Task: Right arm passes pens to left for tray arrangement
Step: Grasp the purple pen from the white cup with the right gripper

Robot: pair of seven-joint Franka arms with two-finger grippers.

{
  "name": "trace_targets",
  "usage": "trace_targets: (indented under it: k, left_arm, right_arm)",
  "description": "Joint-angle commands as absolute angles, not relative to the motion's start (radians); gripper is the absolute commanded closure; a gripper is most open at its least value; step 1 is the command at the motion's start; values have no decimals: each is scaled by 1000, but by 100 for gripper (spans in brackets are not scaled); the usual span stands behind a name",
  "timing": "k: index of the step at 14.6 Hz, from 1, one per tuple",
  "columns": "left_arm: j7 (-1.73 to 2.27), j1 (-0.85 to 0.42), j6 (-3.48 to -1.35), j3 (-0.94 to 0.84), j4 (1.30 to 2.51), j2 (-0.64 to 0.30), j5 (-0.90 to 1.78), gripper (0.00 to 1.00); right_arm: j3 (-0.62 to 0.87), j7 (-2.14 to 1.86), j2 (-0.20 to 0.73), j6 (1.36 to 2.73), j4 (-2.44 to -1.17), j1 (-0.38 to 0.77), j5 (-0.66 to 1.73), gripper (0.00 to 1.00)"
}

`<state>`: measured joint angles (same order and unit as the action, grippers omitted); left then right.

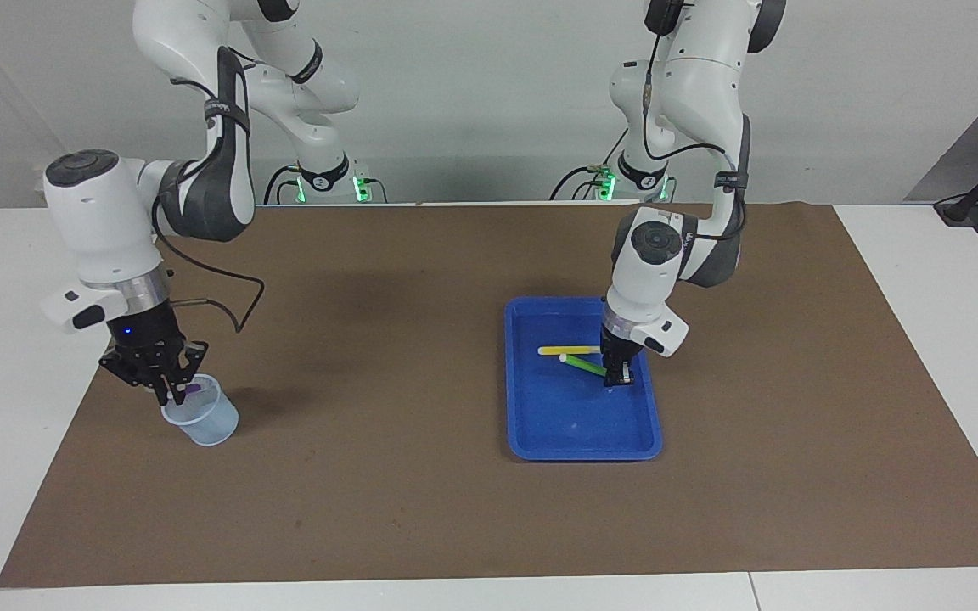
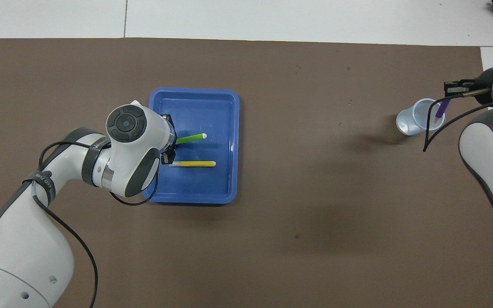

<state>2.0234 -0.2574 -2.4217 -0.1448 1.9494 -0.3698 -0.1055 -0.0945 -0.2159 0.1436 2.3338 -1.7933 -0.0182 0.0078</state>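
A: How far along?
B: Yellow pen [image 1: 570, 350] and green pen [image 1: 587, 366] are lying in the tray [image 1: 582, 441] — left claw [image 1: 618, 378] at the green one, grip unclear.
A: The third?
B: Right claw [image 1: 168, 392] is clenching the purple pen [image 2: 440, 109] over the cup [image 1: 205, 420].

White table top [image 1: 922, 280] spread with a large brown mat [image 1: 421, 501] that covers most of it; bare white margins show at both ends and along the edge farthest from the robots. A seam [image 2: 125, 19] divides the white surface there. Plain pale wall [image 1: 472, 85] at the robots' end, evenly lit, no windows in sight. Soft shadows fall on the mat. Low on that wall, a white socket strip [image 1: 73, 185] toward the right arm's end. Green indicator lights [image 1: 359, 187] glow at the wall's foot. A dark grey slanted panel [image 1: 977, 144] stands at the left arm's end, with a black bracket [image 1: 969, 199] resting on the table edge.
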Motion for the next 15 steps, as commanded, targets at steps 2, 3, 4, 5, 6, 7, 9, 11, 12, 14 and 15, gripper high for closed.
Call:
trace_targets:
  k: [2, 3, 4, 5, 6, 7, 9, 11, 12, 14, 15]
  left_arm:
    - [2046, -264, -2407, -138, 1947, -367, -133, 9]
    - [2046, -262, -2407, -138, 1947, -367, -133, 9]
    - [2046, -262, -2407, -138, 1947, -367, -133, 9]
    - [2046, -261, -2407, -138, 1947, -367, -132, 9]
    - [2046, -259, -2407, -138, 1947, -367, -132, 9]
    - [2046, -259, -2407, -138, 1947, -367, -133, 9]
    - [2045, -259, -2404, -138, 1942, -367, -133, 9]
    - [2045, -259, -2401, -138, 1936, -368, -132, 9]
    - [2045, -259, -2389, -138, 1927, -368, -132, 9]
    - [2043, -261, -2343, -140, 1893, -370, -132, 9]
    - [2043, -262, -2309, -140, 1872, -370, -132, 9]
  right_arm:
    - [-80, -81, 123, 2243, -1782, -15, 28, 100]
    - [-72, 16, 123, 2221, -1782, -14, 28, 100]
    - [-52, 105, 124, 2200, -1781, -14, 28, 100]
    - [-32, 198, 126, 2185, -1781, -14, 28, 100]
    - [-6, 313, 130, 2157, -1772, -14, 26, 100]
    - [24, 433, 136, 2125, -1755, -14, 26, 100]
    - [76, 649, 144, 2080, -1735, -14, 29, 100]
    - [126, 820, 150, 2039, -1717, -14, 76, 100]
    - [136, 886, 155, 2023, -1709, -9, 118, 100]
    - [146, 1030, 155, 1984, -1683, 21, 167, 100]
    - [155, 1113, 156, 1961, -1662, 32, 202, 100]
